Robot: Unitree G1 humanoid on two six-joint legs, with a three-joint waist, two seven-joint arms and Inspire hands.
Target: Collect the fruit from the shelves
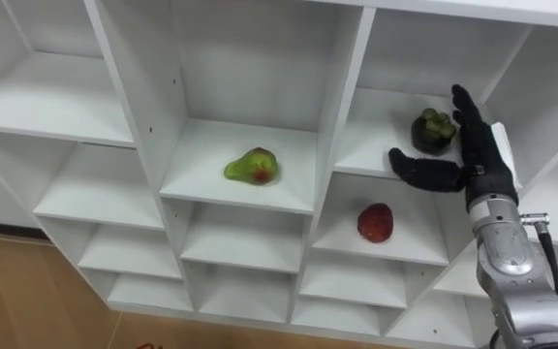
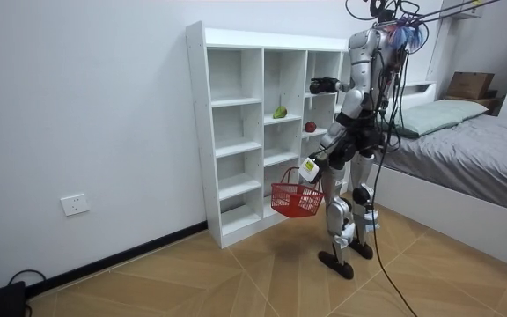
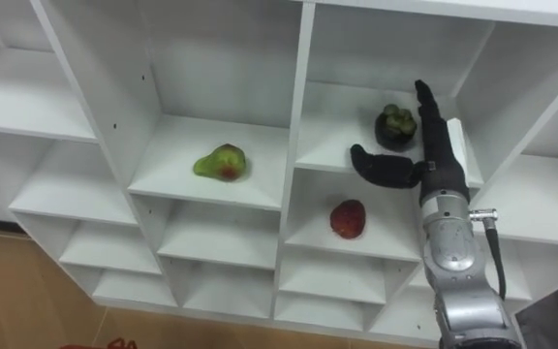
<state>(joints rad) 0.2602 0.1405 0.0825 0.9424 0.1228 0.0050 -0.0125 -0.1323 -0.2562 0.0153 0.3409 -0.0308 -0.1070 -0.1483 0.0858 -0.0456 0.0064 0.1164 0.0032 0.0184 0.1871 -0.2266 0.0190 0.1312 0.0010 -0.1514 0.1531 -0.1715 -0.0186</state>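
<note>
White closet (image 1: 342,97), dark mangosteen (image 1: 433,131) (green-capped), right hand (image 1: 473,160) spread beside it

White wall (image 2: 77,106), wood floor (image 2: 236,282) — bed (image 2: 473,141)

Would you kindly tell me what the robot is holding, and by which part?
The red basket hangs from the left hand by its handle. The right hand is open beside the dark fruit, gripping nothing.

Smooth matt white closet (image 1: 260,184) shelves
</note>
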